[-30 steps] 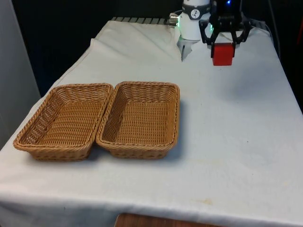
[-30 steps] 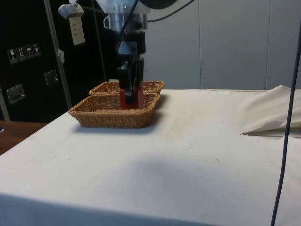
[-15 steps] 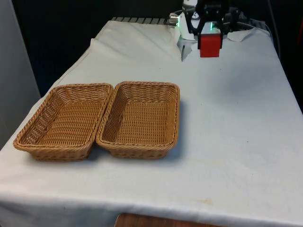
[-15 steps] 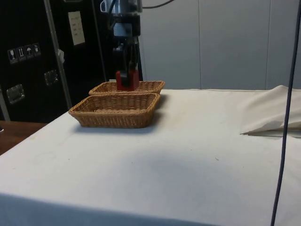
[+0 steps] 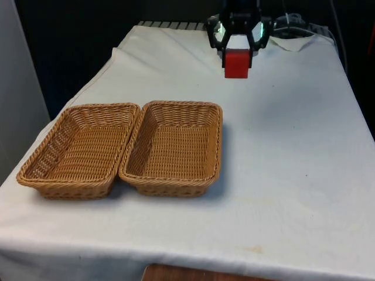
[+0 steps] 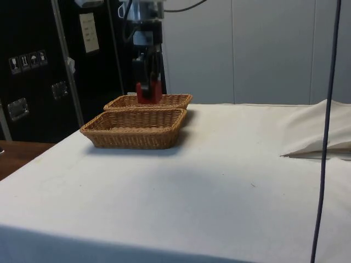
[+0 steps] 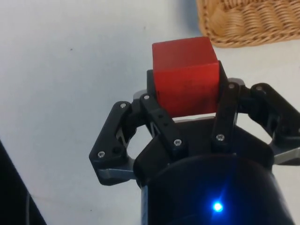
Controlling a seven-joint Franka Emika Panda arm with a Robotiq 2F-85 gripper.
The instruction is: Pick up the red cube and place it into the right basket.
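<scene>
The red cube (image 5: 237,64) hangs in the air above the middle of the table, held between the black fingers of my gripper (image 5: 237,58), which is shut on it. In the side view the red cube (image 6: 147,93) and gripper (image 6: 148,87) are above the baskets' height. The wrist view has the cube (image 7: 185,75) clamped between the fingers (image 7: 161,123), with a corner of a wicker basket (image 7: 243,21) beyond it. Two wicker baskets lie side by side near the front: the right basket (image 5: 215,140) and the left basket (image 5: 42,170). The cube is to the right of the right basket.
White cloth covers the table (image 5: 293,175). A fold of cloth rises at the far end (image 5: 176,50) and in the side view (image 6: 323,131). A cable (image 6: 323,164) hangs in the side view's foreground.
The gripper has carried the cube upward and toward the front view's left, from above the table's right side to nearer the line of the right basket.
</scene>
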